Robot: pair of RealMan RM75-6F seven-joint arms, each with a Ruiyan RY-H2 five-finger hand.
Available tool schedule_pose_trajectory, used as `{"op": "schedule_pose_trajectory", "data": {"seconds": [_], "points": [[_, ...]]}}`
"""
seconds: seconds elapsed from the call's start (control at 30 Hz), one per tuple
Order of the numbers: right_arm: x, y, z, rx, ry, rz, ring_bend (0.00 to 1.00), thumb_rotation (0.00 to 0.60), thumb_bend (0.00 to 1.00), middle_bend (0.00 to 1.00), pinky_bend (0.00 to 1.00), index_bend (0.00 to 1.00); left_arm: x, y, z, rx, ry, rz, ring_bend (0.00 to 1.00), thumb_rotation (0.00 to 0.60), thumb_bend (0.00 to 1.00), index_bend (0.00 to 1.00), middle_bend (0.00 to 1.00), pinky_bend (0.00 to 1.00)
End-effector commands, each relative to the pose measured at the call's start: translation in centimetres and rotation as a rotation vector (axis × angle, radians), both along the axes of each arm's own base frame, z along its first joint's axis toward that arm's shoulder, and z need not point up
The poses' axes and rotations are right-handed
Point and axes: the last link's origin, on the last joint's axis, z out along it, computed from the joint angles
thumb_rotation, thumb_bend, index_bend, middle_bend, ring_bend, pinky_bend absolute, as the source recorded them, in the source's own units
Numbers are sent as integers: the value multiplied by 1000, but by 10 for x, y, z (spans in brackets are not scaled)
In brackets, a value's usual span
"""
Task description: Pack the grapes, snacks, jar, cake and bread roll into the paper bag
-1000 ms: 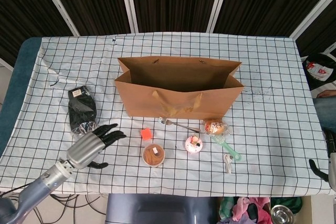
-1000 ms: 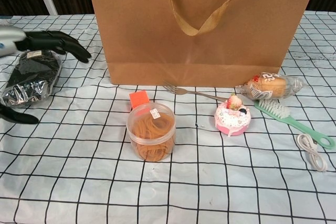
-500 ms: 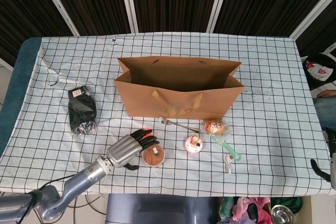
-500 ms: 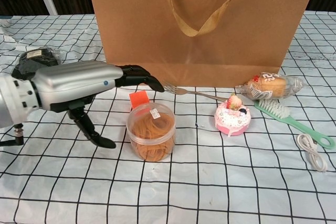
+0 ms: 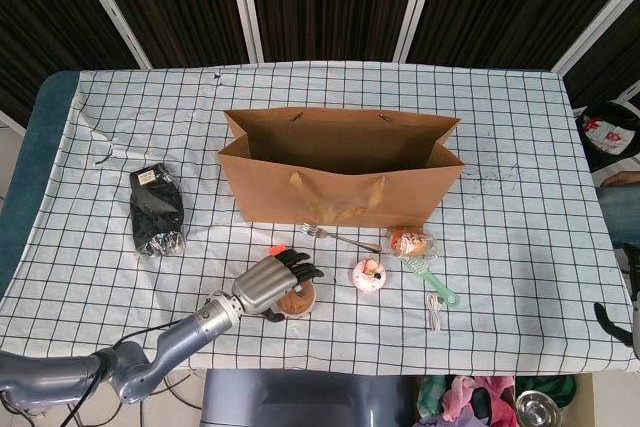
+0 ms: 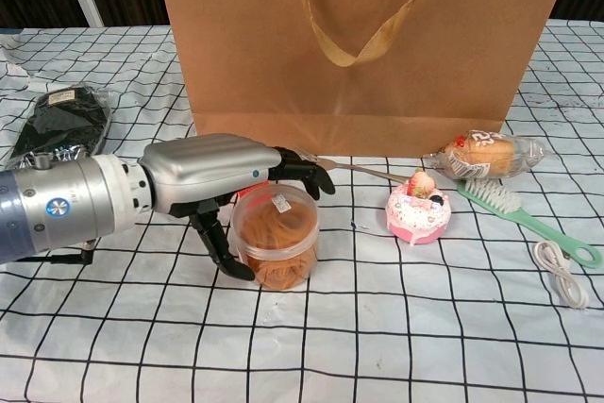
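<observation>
Head view: the paper bag (image 5: 340, 172) stands open-mouthed at mid-table. The jar (image 5: 296, 299) sits on the checked cloth at about 7 o'clock from the bag, near its front face but not touching it. The left hand (image 5: 275, 280) comes in from the table's 7 o'clock edge, its fingers (image 5: 302, 269) lying over the jar's top and its palm at the jar's 9 o'clock side. The right hand (image 5: 612, 321) shows only as a dark sliver at the frame's 4 o'clock edge, well apart from everything (whether its fingers are spread or curled cannot be told). The left hand is plainly the nearer one to the jar.

Chest view: the jar (image 6: 276, 247) stands upright, long axis vertical, holding something coiled and brown. The left hand (image 6: 222, 173) arches over it: fingers (image 6: 300, 167) reach across the lid toward 3 o'clock, slightly apart, while the thumb (image 6: 216, 245) hangs down at the jar's 7 o'clock wall, just beside or touching it. The fingers look cupped around the jar rather than clamped; I judge the grip not yet closed. So the jar lies directly below and between fingers and thumb, and closing calls for squeezing along about the 1-to-7 line. The cake (image 6: 418, 211) sits at the jar's 3 o'clock, the bread roll (image 6: 483, 154) beyond it at 2 o'clock, and the dark snacks (image 6: 58, 129) packet at 10 o'clock.
</observation>
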Motion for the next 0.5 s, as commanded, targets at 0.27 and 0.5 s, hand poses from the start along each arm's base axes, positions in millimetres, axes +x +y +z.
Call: {"op": "schedule_pose_trajectory", "data": {"seconds": [0.27, 0.5], "points": [[0, 0, 1, 0, -6, 2, 200, 600, 232, 100, 234, 72, 0, 3, 1, 13, -9, 6, 280, 600, 271, 321, 396, 326], [0, 1, 3, -6, -7, 3, 200, 600, 233, 99, 234, 72, 16, 5, 28, 61, -115, -11, 302, 600, 305, 334, 424, 353]]}}
